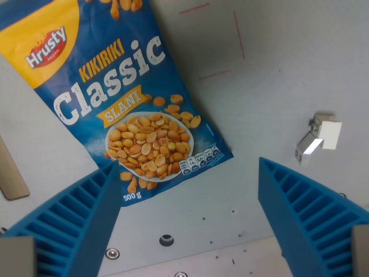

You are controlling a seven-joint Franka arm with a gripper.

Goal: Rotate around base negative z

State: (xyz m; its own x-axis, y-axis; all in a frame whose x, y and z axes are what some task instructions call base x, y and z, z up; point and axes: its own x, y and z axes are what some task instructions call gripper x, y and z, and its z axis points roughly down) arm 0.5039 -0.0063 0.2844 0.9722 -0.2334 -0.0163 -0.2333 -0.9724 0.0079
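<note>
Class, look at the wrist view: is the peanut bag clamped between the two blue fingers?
No. The peanut bag lies flat on the table, and the end effector is open with bare table between its fingers.

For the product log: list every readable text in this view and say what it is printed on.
All on the blue peanut bag:
"Hrusty", red logo on the yellow corner
"KIKIRIKI"
"Classic"
"SLANI", on a yellow banner
"500 g", near the bottom edge
Nutrition boxes by the bowl picture: too small to read.
Red marks on the table: lines only, no text.

one blue peanut bag (124,86), two blue ribbed gripper fingers (69,225), one small white clip (318,138), three thin red lines (238,34) on the table, a few screw holes (166,239)
</note>
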